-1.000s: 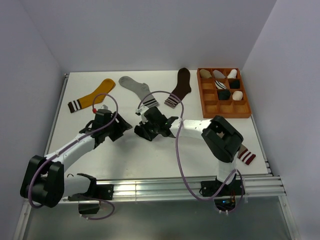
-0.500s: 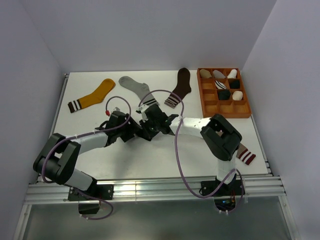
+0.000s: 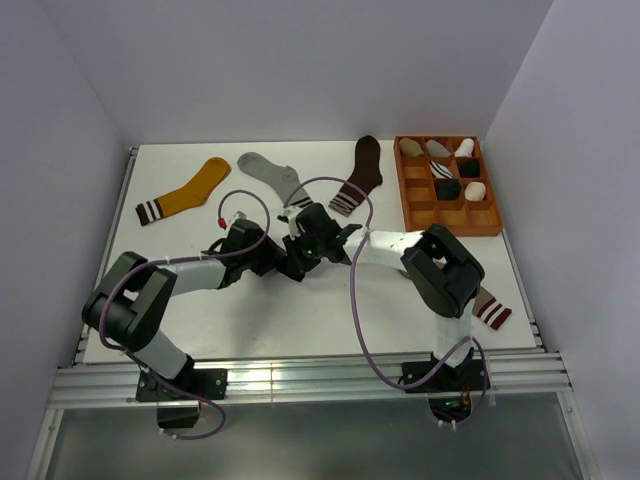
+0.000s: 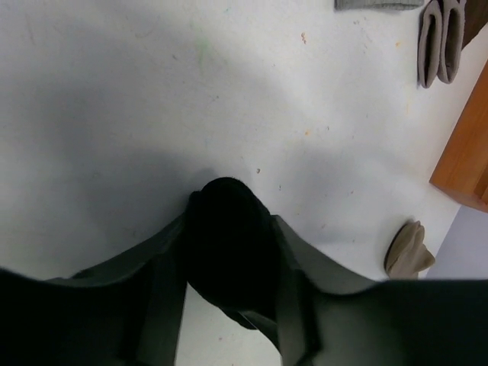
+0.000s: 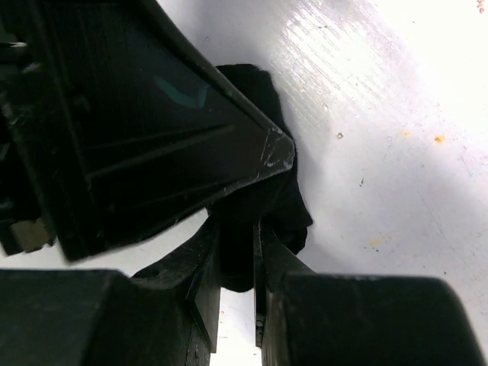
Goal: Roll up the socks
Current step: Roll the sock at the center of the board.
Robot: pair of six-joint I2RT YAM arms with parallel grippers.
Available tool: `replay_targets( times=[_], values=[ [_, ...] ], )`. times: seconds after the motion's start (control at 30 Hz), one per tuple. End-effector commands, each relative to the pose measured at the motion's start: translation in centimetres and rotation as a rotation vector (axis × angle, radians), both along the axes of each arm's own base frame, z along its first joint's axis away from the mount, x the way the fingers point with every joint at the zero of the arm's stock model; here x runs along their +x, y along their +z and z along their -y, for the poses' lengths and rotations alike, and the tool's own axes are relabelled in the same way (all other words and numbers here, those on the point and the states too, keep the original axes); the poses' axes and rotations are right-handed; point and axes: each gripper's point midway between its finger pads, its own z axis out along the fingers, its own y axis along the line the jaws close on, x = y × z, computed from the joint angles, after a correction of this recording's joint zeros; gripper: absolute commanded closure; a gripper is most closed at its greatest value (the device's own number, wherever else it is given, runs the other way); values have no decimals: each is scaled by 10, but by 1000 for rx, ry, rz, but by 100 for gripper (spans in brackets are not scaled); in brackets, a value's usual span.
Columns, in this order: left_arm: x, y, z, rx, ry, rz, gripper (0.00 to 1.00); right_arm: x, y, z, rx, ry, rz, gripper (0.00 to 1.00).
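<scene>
A plain black sock (image 3: 290,267), bunched into a roll, lies mid-table between both grippers. My left gripper (image 3: 277,259) reaches in from the left. In the left wrist view its fingers press both sides of the black sock (image 4: 227,259), so the left gripper (image 4: 232,229) is still closing on it. My right gripper (image 5: 238,229) pinches a fold of the black sock (image 5: 280,202) with narrow jaws, and in the top view the right gripper (image 3: 299,260) sits against the roll. A taupe sock with a maroon-and-white cuff (image 3: 491,311) lies by the right arm's base, partly hidden.
A wooden tray (image 3: 486,226) at back right holds several rolled socks. A mustard sock (image 3: 190,190), a grey sock (image 3: 270,175) and a dark brown sock (image 3: 363,172) lie flat along the back. The left finger (image 5: 152,114) crowds the right wrist view.
The left arm swung right across the table to the black roll and its jaws narrowed onto it. The right gripper kept its pinch and barely moved.
</scene>
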Motion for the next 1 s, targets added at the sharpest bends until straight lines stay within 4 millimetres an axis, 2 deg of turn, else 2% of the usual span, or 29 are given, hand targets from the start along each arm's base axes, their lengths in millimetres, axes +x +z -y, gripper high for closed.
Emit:
replay_targets(
  times=[0.0, 0.13, 0.17, 0.23, 0.27, 0.33, 0.37, 0.4, 0.5, 0.57, 0.6, 0.63, 0.7, 0.87, 0.97],
  values=[
    [-16, -36, -11, 92, 10, -88, 56, -53, -48, 20, -93, 63, -228, 100],
    [-23, -45, -14, 123, -5, -120, 75, -51, -40, 19, -78, 64, -210, 100],
    [-23, -45, -13, 128, -11, -123, 83, -49, -34, 19, -74, 60, -188, 100],
    [-23, -43, -12, 134, -25, -125, 88, -46, -29, 21, -73, 52, -161, 100],
    [-25, -43, -13, 145, -32, -138, 92, -43, -21, 20, -65, 49, -130, 96],
    [-24, -40, -12, 159, -46, -140, 94, -39, -16, 24, -83, 31, -79, 81],
    [-30, -44, -16, 182, -52, -171, 95, -35, -6, 24, -77, 25, -39, 74],
    [-30, -43, -16, 190, -56, -176, 95, -32, -4, 27, -103, 7, 5, 60],
    [-32, -42, -18, 222, -74, -195, 95, -26, 16, 27, -116, -12, 107, 46],
    [-32, -40, -17, 229, -90, -207, 96, -21, 28, 28, -155, -36, 210, 44],
    [-34, -41, -17, 233, -96, -218, 96, -19, 31, 29, -177, -53, 253, 31],
    [-33, -39, -16, 230, -101, -216, 96, -24, 34, 23, -185, -35, 289, 26],
    [-34, -39, -15, 230, -106, -224, 96, -19, 43, 23, -208, -57, 379, 15],
    [-32, -34, -14, 247, -122, -234, 96, -25, 39, 16, -279, -40, 499, 11],
    [-34, -33, -11, 238, -143, -248, 96, -27, 34, 12, -300, -44, 549, 15]
  ],
)
